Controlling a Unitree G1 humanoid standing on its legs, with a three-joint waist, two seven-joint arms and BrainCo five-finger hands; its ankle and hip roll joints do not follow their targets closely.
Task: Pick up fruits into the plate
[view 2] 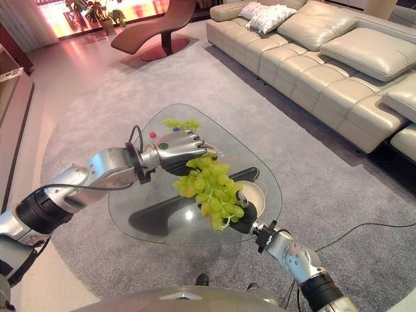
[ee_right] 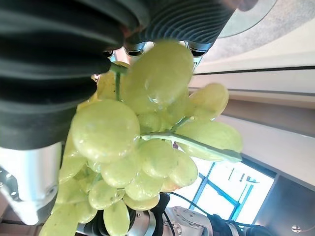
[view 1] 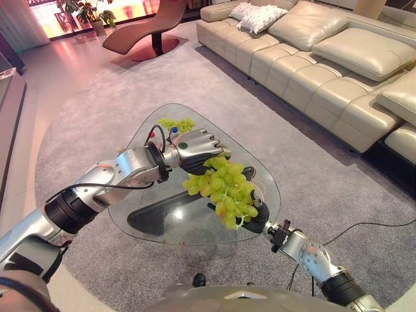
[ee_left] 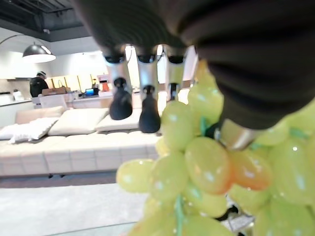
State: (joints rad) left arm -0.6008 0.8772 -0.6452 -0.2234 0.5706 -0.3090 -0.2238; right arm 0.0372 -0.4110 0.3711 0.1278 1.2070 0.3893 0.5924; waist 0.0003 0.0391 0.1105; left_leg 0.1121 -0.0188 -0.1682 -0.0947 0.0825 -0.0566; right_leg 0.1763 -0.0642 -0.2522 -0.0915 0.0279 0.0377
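Table (view 1: 162,221) glass, plate (view 2: 262,193) at right edge, looks empty. Grapes (view 1: 224,188) lifted off table, hanging between hands, just beside plate, not yet in it. Second bunch (view 1: 177,123) untouched at table's far end. Left hand (view 1: 197,151) clenched on top of grapes. Right hand (view 1: 255,214) under bunch's bottom, grip: cannot tell. Left to do: drop grapes in plate, fetch second bunch.

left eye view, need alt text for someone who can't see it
A bunch of green grapes hangs from the robot's left hand above a glass coffee table, its lower end against the right hand. A smaller grape bunch lies at the table's far end, with a beige sofa and grey carpet beyond.
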